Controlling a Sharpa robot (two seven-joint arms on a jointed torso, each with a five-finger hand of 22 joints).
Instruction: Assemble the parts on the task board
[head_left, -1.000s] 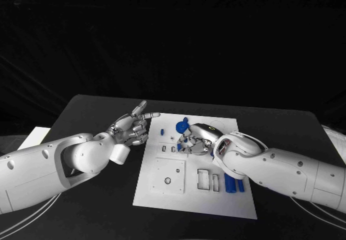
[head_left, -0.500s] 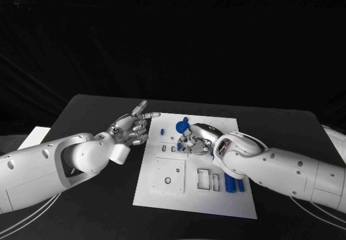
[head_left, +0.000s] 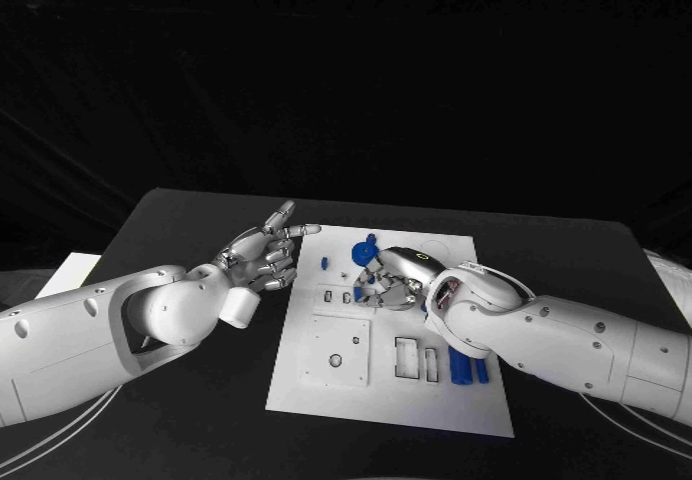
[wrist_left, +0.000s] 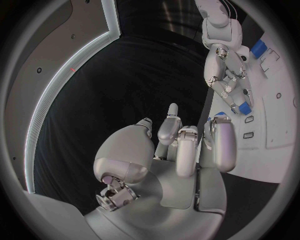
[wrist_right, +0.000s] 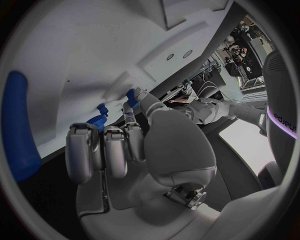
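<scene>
1. Task board (head_left: 378, 395): white plate lying flat at mid-table (head_left: 188, 225), with cut-out slots.
2. Left robot hand (head_left: 264, 255): raised just beside the board's left edge, fingers apart, holding nothing.
3. Right robot hand (head_left: 389, 282): over the board's upper middle, fingertips pinching a small blue part (wrist_right: 132, 96).
4. Blue pieces (head_left: 464, 366): lying near the board's right edge, beside the right arm.

Part (head_left: 374, 283) under right robot hand (head_left: 397, 280)

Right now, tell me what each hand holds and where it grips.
The right hand pinches a small blue part at its end, over the task board. The left hand holds nothing.
</scene>
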